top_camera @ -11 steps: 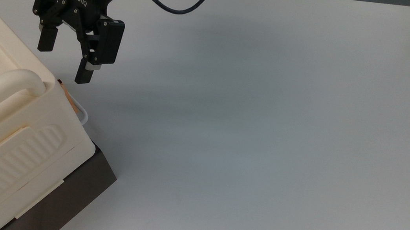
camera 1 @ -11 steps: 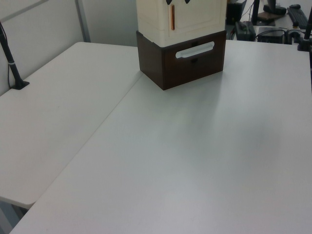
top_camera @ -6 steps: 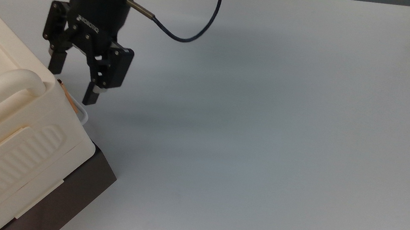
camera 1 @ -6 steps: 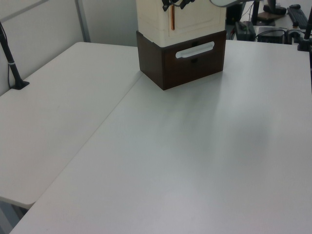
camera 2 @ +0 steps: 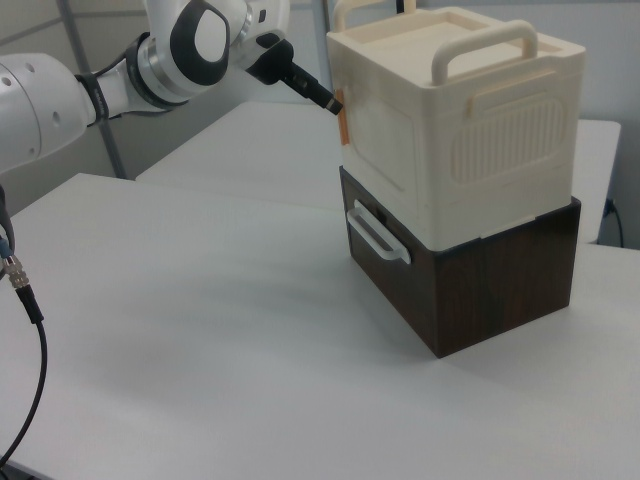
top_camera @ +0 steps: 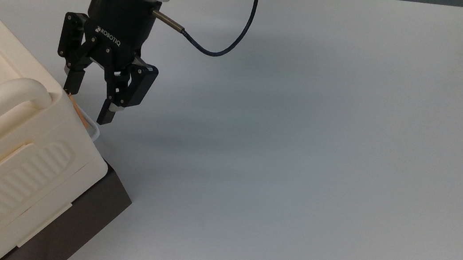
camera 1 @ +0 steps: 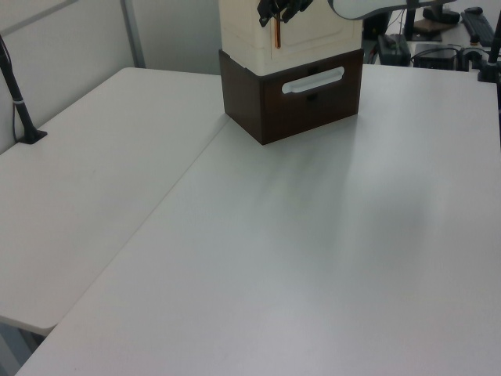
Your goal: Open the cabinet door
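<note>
The gripper (top_camera: 89,103) has dropped and slid in toward the cabinet (top_camera: 9,150) over the past sec., jaws spread open and empty, now straddling the thin copper-coloured strip handle (top_camera: 77,110) at the cabinet's upper front corner; earlier it hung higher, clear of the unit. Reads as approach nearly done, w/ closing on the strip likely next. The cabinet door (camera 1: 313,19), a flat cream panel w/ a raised frame, sits shut on the cabinet front, at the top view's left edge of the white counter (top_camera: 302,135). Cabinet body: smooth matte cream plastic, thick rounded bar handle (camera 2: 485,45) on top, ribbed panel (camera 2: 505,135) on one side, dark wood-grain brown base (camera 2: 480,290) w/ a white loop pull (camera 2: 375,235). Gripper: black, hard-edged, on a silver wrist.
</note>
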